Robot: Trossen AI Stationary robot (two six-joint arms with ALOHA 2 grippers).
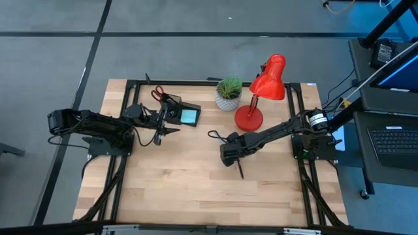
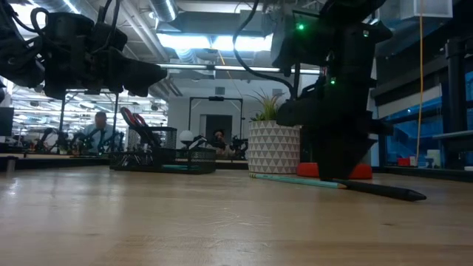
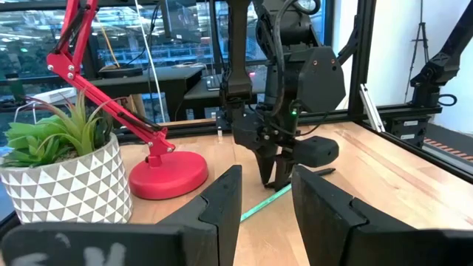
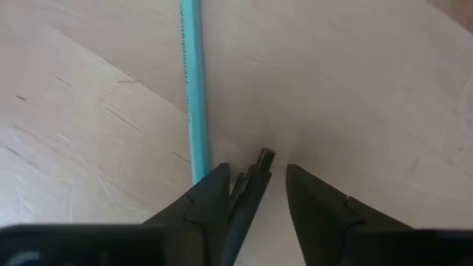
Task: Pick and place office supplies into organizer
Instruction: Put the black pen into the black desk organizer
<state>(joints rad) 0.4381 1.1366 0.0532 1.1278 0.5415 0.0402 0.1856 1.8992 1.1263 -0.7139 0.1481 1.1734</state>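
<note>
Organizer (image 1: pixel 177 112) holds scissors (image 1: pixel 159 94), notepad (image 1: pixel 189 116).

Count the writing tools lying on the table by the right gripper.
2: a teal pencil lying beside the right gripper, and a black pen between its open fingers. Others may be hidden.

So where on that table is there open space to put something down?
The widest bare wood is the near half of the table, below both arms. A smaller patch lies between the left gripper and right gripper. The far edge is crowded: organizer, scissors, potted plant and red lamp. A black pen and teal pencil lie at the right gripper.
</note>
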